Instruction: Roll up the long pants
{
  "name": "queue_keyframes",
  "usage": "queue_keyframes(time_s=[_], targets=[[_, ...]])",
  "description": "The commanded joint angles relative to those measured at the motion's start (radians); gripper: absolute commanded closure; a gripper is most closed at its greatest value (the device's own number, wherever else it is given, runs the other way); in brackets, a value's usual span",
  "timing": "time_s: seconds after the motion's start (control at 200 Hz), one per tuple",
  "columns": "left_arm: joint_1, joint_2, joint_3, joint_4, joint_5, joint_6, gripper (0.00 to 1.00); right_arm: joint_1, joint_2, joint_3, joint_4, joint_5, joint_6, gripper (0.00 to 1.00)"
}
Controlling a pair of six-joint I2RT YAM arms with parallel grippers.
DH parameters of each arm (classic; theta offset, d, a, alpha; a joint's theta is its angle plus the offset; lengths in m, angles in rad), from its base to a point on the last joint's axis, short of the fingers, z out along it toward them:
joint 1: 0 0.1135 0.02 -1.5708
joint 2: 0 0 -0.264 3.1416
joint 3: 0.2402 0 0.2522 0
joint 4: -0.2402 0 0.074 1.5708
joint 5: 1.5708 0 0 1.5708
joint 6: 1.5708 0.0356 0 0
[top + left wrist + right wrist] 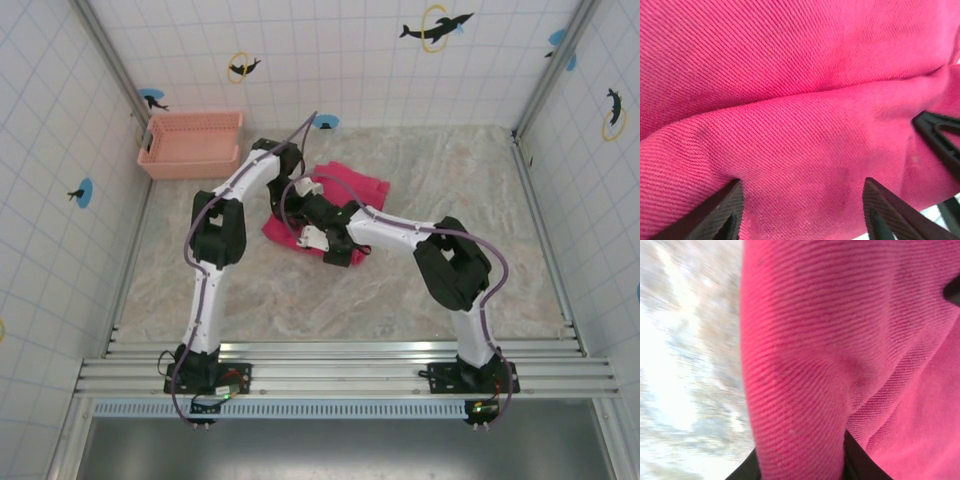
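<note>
Bright magenta-pink soft cloth long pants (355,185) are bunched on the worktop (480,170), seemingly half rolled, more rolling needed. Left tool (802,200) is spread over them; a fold is pinched by right tool (800,465).

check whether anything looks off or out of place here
Nothing stands out. The long pants lie bunched in a loose bundle mid-table, with no tear or stain visible. The basket sits upright by the far left wall, apart from them.
</note>
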Motion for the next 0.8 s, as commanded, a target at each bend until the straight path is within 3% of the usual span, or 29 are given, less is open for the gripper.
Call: queue_keyframes(time_s=[0.0,0.04,0.055,0.075,0.34,0.435,0.595,0.796], targets=[[0.034,-0.081,-0.014,-0.001,-0.074,-0.021,0.19,-0.031,0.012,0.063,-0.234,-0.393,0.057,0.83],[0.036,-0.099,-0.012,-0.004,-0.095,-0.026,0.15,-0.053,0.030,0.093,-0.266,-0.497,0.082,0.85],[0.037,-0.107,-0.012,-0.006,-0.101,-0.028,0.06,-0.062,0.035,0.101,-0.272,-0.533,0.090,0.86],[0.039,-0.116,-0.010,-0.007,-0.111,-0.031,0.03,-0.072,0.042,0.108,-0.282,-0.578,0.099,0.86],[0.042,-0.233,0.043,0.023,-0.225,-0.132,0.03,-0.228,0.047,0.050,-0.189,-0.935,0.271,0.86],[0.042,-0.254,0.071,0.033,-0.215,-0.147,0.03,-0.307,0.083,-0.011,-0.097,-1.091,0.364,0.86],[0.036,-0.244,0.059,0.026,-0.197,-0.148,0.03,-0.391,0.150,-0.065,-0.074,-1.181,0.386,0.86],[-0.016,-0.221,0.002,0.059,-0.177,-0.163,0.03,-0.439,0.206,-0.119,-0.047,-1.100,0.417,0.86]])
